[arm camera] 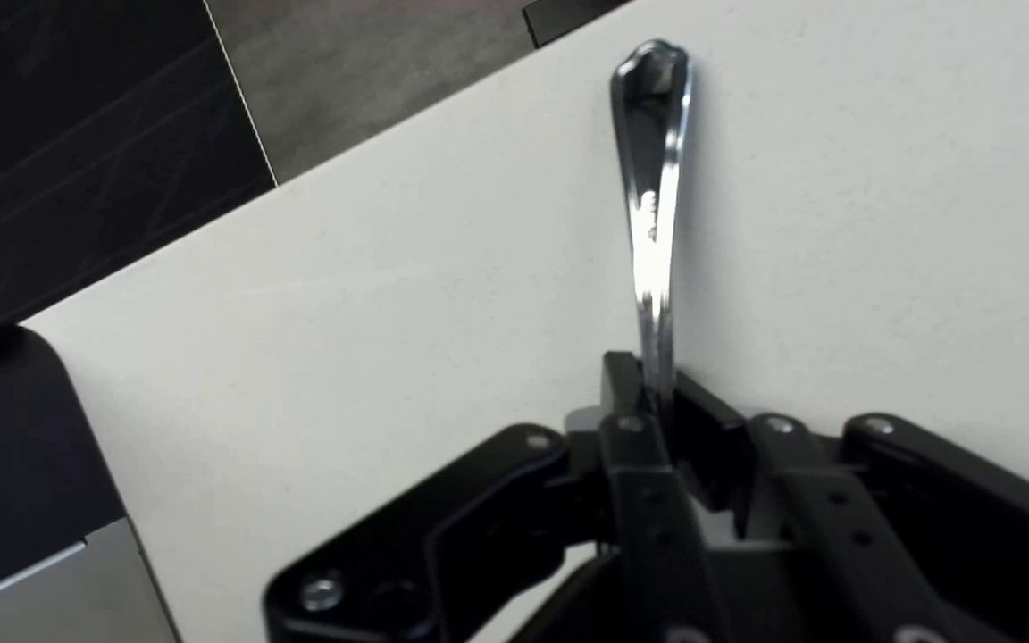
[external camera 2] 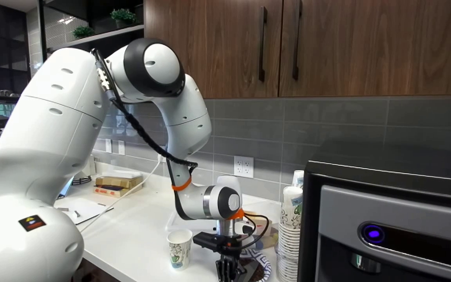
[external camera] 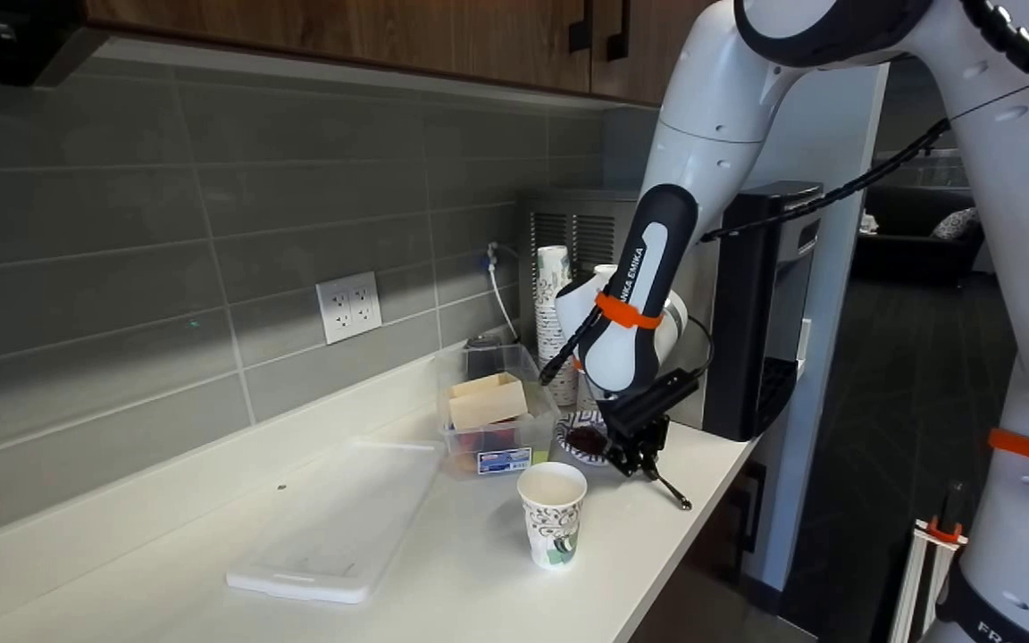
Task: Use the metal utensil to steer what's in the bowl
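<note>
A white robot arm (external camera: 715, 98) bent down over a pale worktop (external camera: 456, 545), its black fingers (arm camera: 706, 420) clenched on a shiny metal utensil (arm camera: 653, 223). In the wrist view the handle stuck out from between the fingertips, widening to a rounded, scalloped end; the rest of the utensil was hidden by the fingers. In an exterior view the handle slanted downward, towards the worktop's edge; whether its end touched the surface could not be told. The bowl (external camera 2: 266, 266), round, with a white rim patterned in blue, sat on the worktop just beside the fingers, partly covered by them in both exterior views. Dark brown contents (external camera: 584, 440) showed inside it. Whether the utensil's hidden end reached them could not be seen. A white paper cup (external camera: 552, 527) with a leafy print stood upright near the fingers, apart from the bowl. Just beyond the bowl was a clear plastic bin (external camera: 504, 461) with a tan box (external camera: 486, 402) in it; a flat whitish lid (external camera: 345, 527) lay on the worktop near the bin. A tall stack of cups (external camera: 553, 313) rose beside a black-fronted machine (external camera: 760, 304). Behind ran a grey tiled wall (external camera: 77, 232), with brown wooden cabinets (external camera 2: 217, 47) above.
</note>
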Tool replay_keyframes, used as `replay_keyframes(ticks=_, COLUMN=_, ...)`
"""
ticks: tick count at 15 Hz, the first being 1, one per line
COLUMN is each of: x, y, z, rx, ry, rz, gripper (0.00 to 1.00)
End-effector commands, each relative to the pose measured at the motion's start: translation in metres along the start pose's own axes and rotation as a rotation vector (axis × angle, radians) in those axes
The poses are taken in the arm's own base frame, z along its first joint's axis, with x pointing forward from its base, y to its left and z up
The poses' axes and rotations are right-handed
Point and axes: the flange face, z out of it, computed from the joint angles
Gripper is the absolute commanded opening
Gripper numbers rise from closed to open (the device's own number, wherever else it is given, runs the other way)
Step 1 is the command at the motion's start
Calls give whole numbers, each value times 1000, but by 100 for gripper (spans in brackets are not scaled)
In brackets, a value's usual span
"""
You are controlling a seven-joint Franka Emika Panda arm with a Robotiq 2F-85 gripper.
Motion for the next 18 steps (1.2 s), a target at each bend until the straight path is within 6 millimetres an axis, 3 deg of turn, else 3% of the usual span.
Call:
replay_keyframes(ticks=1, x=3, y=2, z=-4, rx=22, ry=14, rz=2, gripper=1)
replay_keyframes(ticks=3, x=2, y=0, z=-8, rx=13, ry=4, rz=-4, gripper=2)
replay_keyframes(ticks=13, x=-9, y=10, z=-69, rx=-31, ry=-196, rz=-30, gripper=2)
replay_keyframes(ticks=18, x=9, y=23, z=-63, rx=-3, ry=-273, rz=-41, gripper=2)
